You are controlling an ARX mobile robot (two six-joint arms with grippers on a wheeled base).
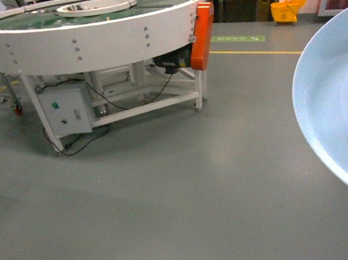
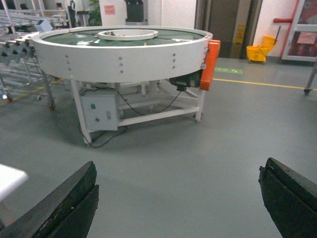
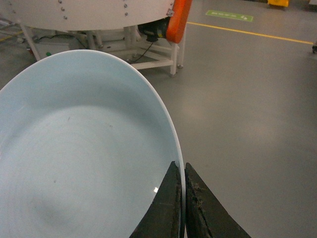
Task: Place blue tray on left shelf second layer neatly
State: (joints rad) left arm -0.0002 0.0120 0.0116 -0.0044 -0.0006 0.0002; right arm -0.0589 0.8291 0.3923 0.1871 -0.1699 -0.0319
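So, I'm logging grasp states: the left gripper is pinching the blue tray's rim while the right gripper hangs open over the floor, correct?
No, the arms are swapped. In the right wrist view the right gripper is shut on the rim of the blue tray. The left wrist view shows the left gripper open over the bare floor, holding nothing.

- The blue tray [image 3: 74,158] was a pale sky-blue, glossy, shallow round dish with a low raised rim and faint concentric rings inside.
- It was held off the grey floor, its rim pinched between two dark fingers [image 3: 166,208], hollow side facing the cameras.
- In the head view the blue tray [image 1: 343,109] filled the right edge, apparently tilted.
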